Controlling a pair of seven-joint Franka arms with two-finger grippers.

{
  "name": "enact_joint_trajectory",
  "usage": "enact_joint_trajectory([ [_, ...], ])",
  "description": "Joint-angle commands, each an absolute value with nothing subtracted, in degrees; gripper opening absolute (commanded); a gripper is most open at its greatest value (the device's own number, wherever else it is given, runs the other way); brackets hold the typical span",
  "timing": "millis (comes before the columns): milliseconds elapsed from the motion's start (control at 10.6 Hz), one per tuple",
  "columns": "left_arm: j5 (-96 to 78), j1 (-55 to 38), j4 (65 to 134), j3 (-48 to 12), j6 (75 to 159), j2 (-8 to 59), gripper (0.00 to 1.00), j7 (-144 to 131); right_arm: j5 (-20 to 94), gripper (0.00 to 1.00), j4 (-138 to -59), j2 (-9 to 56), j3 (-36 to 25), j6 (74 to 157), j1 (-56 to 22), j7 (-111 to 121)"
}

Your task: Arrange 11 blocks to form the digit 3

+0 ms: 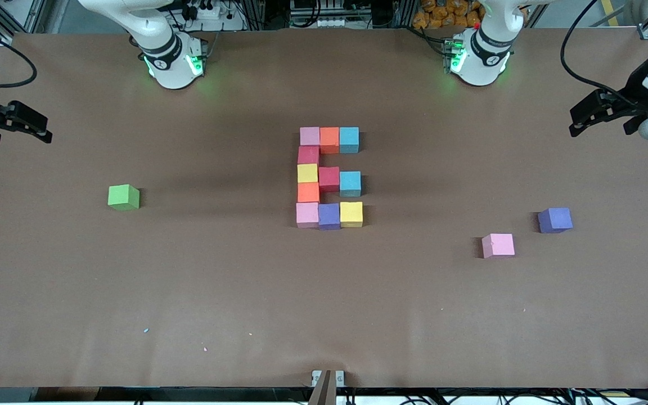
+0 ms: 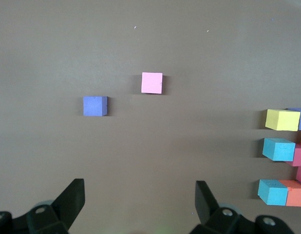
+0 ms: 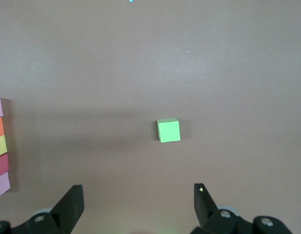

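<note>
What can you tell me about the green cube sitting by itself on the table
The green cube is a small matte block, bright green, plain on every visible face, with clean edges. It rests flat on the brown table, turned slightly askew, toward the right arm's end, well apart from the block figure. Nothing touches it. In the right wrist view it lies ahead of the open right end effector.

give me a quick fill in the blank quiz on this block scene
1. The digit 3 is built from ___ touching blocks.
2. The loose cube toward the right arm's end of the table is ___.
3. The loose pink block lies ___ to the front camera than the loose purple block.
4. Both the left gripper and the right gripper stand ___.

Missing words: eleven; green; nearer; open
</note>
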State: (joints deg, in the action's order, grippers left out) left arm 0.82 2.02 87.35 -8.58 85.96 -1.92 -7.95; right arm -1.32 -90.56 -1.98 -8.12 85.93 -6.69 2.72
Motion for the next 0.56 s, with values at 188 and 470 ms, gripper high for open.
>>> enact_joint_trajectory([
  [188,-0.44,2.02,88.24,-8.17,85.69,-2.55,1.00,-7.56,-1.32,1.00,-88.68,-0.70,-8.53,85.43,-7.12,2.99],
  [470,-0.26,1.49,88.24,-8.09,85.69,-2.20,1.00,-7.47,-1.32,1.00,-88.59,-0.27,-8.53,85.87,-7.21,2.99],
])
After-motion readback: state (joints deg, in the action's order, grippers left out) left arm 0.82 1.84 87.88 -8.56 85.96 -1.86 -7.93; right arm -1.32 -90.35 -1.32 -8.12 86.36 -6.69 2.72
